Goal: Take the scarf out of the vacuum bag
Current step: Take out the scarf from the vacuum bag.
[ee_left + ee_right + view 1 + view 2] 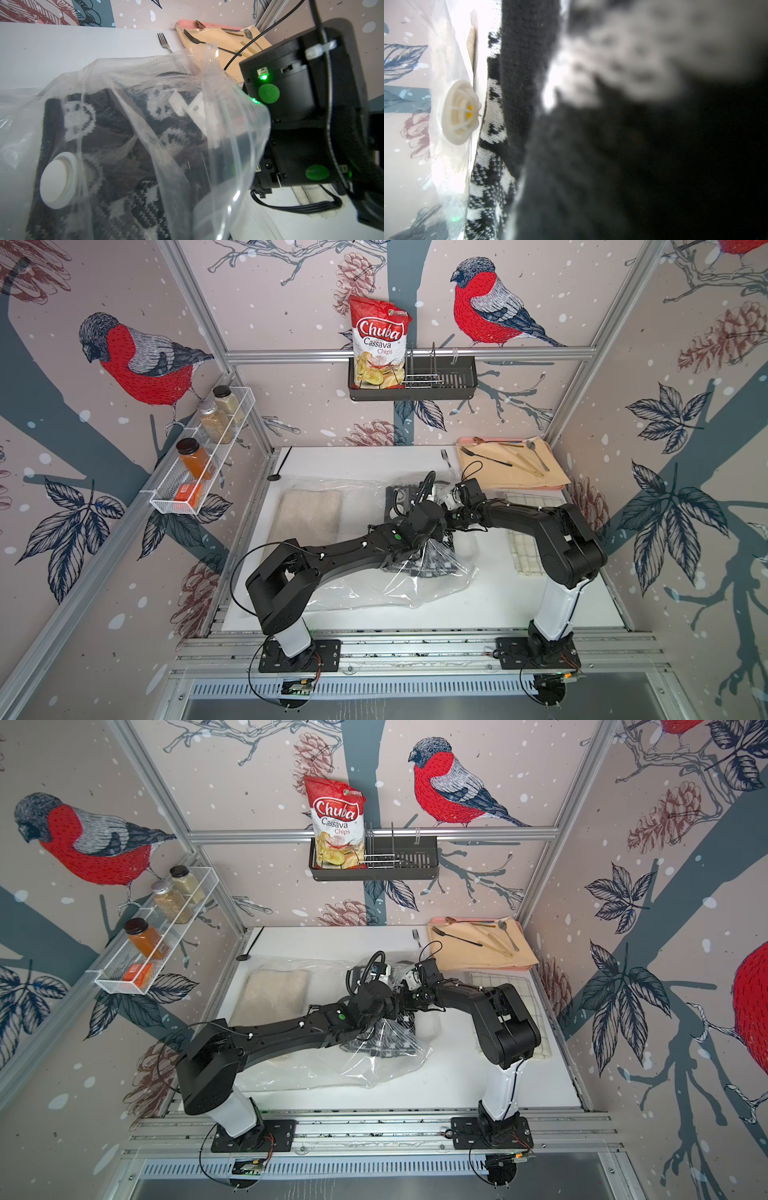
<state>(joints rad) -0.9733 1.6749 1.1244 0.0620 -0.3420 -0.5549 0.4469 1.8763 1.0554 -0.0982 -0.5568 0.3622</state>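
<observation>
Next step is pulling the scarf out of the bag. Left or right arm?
Right. Its fingers are inside the bag, at the scarf, which fills the right wrist view. The left arm appears to pinch the plastic up, so it should likely just hold.

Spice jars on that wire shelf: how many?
3 in the white wire shelf: orange-filled black-lidded jar nearest, silver-lidded grainy jar midway, beige black-lidded jar farthest back. None looks hidden.

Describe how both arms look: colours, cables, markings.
Left arm and right arm match: matte black links on white lower columns, bolted to black base plates. Round green stickers dot the housings. Black cables loop alongside, held by white zip ties.
</observation>
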